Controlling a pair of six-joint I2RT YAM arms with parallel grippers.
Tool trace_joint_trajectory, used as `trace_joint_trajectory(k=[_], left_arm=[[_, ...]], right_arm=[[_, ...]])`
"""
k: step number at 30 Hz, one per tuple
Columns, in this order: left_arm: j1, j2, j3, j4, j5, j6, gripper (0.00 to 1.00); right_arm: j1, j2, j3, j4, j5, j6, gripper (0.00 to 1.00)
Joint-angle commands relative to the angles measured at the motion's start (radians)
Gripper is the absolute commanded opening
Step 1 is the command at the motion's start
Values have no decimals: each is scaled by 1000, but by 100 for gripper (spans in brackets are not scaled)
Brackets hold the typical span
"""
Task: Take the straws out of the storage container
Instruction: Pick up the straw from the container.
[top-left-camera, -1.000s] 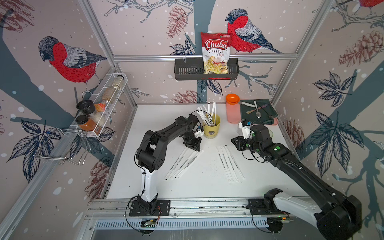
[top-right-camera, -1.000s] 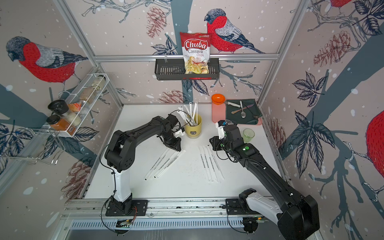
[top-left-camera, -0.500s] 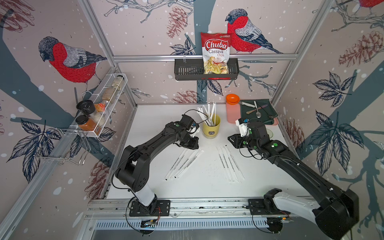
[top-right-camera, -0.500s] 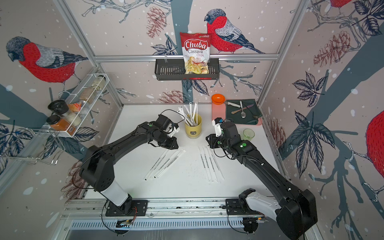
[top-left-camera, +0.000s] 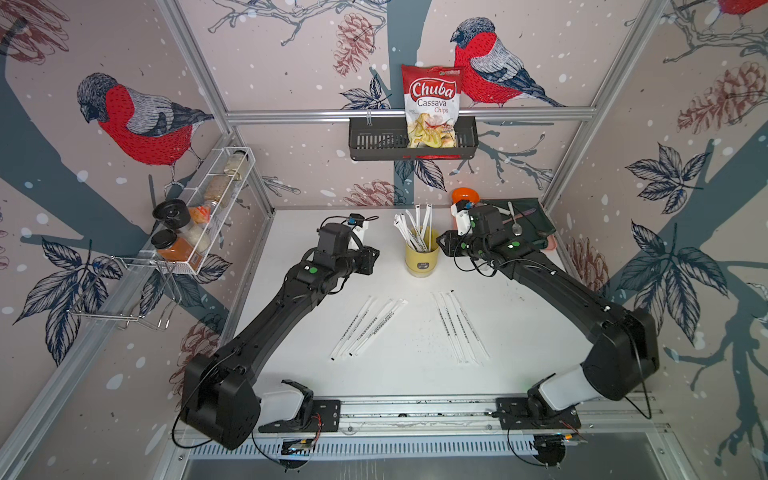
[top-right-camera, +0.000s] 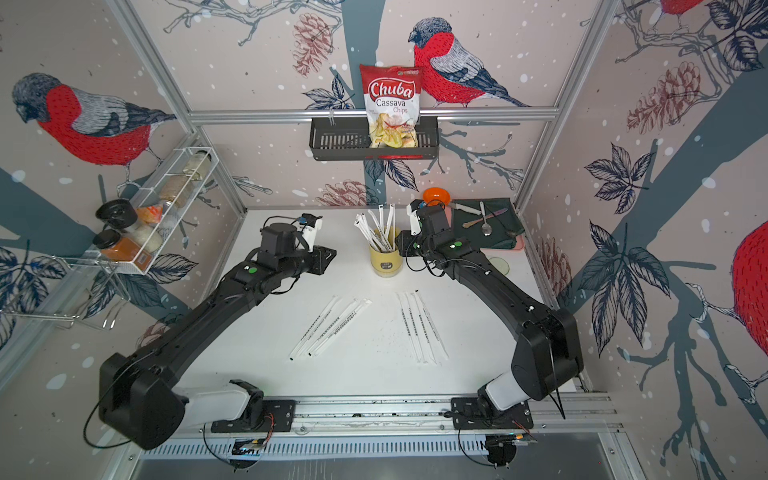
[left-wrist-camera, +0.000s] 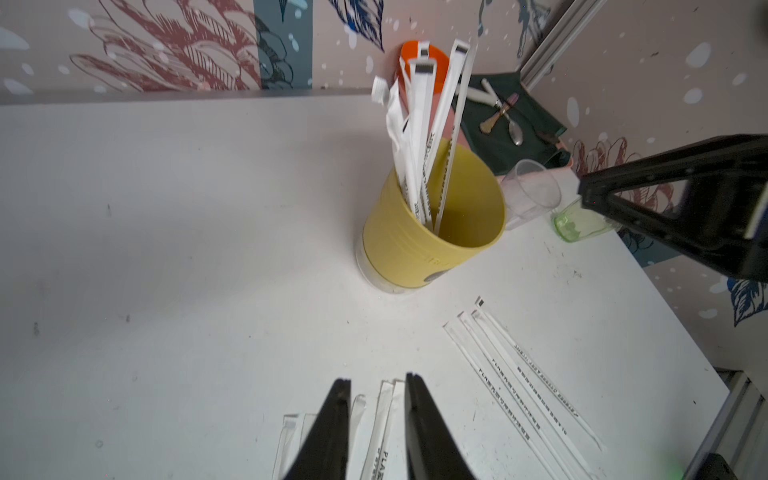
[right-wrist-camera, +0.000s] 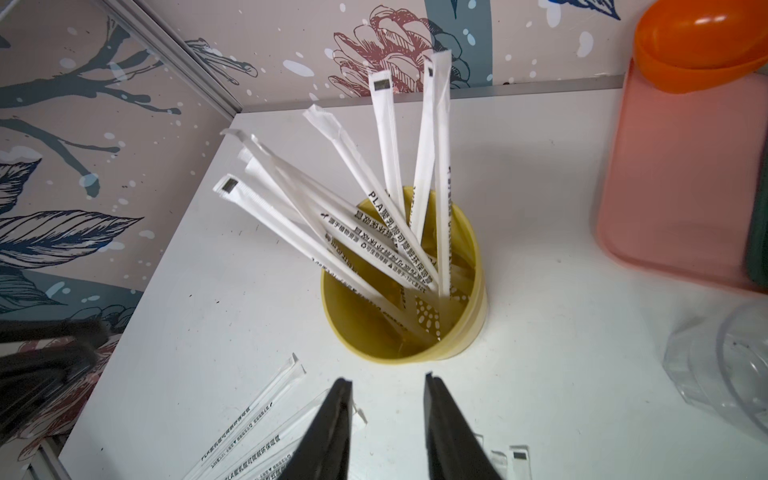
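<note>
The storage container (top-left-camera: 422, 259) (top-right-camera: 385, 261) is a pale yellow cup standing upright at the back middle of the table. Several white-wrapped straws (top-left-camera: 415, 226) (right-wrist-camera: 374, 216) lean out of it. More straws lie flat in front of it, in a left bundle (top-left-camera: 368, 328) and a right bundle (top-left-camera: 459, 328). My left gripper (top-left-camera: 373, 261) (left-wrist-camera: 378, 379) hovers left of the cup, open and empty. My right gripper (top-left-camera: 441, 243) (right-wrist-camera: 387, 378) hangs close to the cup's right side, near its rim, also open and empty.
A flat pink tray with an orange bowl on it and a dark green tray with cutlery (top-left-camera: 528, 226) stand at the back right. A clear glass (right-wrist-camera: 723, 374) and a green glass (left-wrist-camera: 577, 224) sit right of the cup. A wire spice rack (top-left-camera: 199, 216) hangs on the left wall.
Both grippers have opened wider. The left arm has risen, its gripper shifting back, left of the cup. The right gripper has moved back and up beside the cup.
</note>
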Motion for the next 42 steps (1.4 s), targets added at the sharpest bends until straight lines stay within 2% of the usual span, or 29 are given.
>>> trace_joint_trajectory(k=[1, 8, 10, 13, 17, 36, 42], left_arm=[[12, -51, -40, 160, -11, -3, 30], [18, -129, -106, 153, -61, 24, 35], [18, -137, -112, 139, -113, 8, 37], [19, -136, -117, 57, -256, -56, 36], [19, -159, -187, 24, -291, -72, 35], [22, -139, -191, 58, -228, -71, 35], [22, -137, -188, 63, -227, -69, 35]], right_arm=[[-8, 94, 86, 28, 51, -21, 34], [-23, 310, 329, -65, 100, -50, 35], [-29, 347, 367, -80, 107, -53, 35], [-37, 382, 407, -96, 109, -62, 34], [-46, 400, 424, -93, 101, -73, 30], [-58, 459, 469, -96, 4, -84, 28], [-58, 433, 450, -96, 17, -85, 20]])
